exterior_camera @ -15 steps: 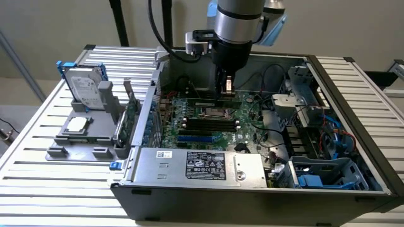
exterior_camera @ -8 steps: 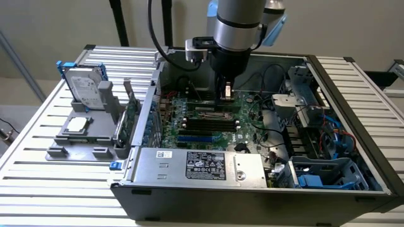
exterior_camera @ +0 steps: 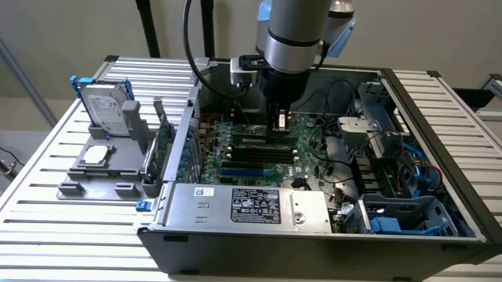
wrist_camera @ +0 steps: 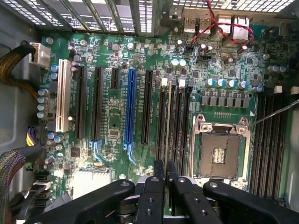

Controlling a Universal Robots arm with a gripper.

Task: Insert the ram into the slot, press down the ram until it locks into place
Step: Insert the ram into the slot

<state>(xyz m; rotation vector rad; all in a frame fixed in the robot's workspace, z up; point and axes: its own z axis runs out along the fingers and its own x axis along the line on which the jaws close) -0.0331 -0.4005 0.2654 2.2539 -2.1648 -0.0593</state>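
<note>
My gripper reaches down into the open computer case over the green motherboard. In the wrist view its two black fingers stand close together, and the gripper is shut on the ram. The ram shows edge-on as a thin strip. It stands upright along the bank of long black slots, between their white end clips. How deep it sits in its slot I cannot tell. From the exterior view the ram lies just behind the free black slots.
A blue socket, a white socket and the silver processor socket flank the slots. Red and black wires hang near the ports. A power supply, a drive cage and case walls hem the board. A hard drive stands outside.
</note>
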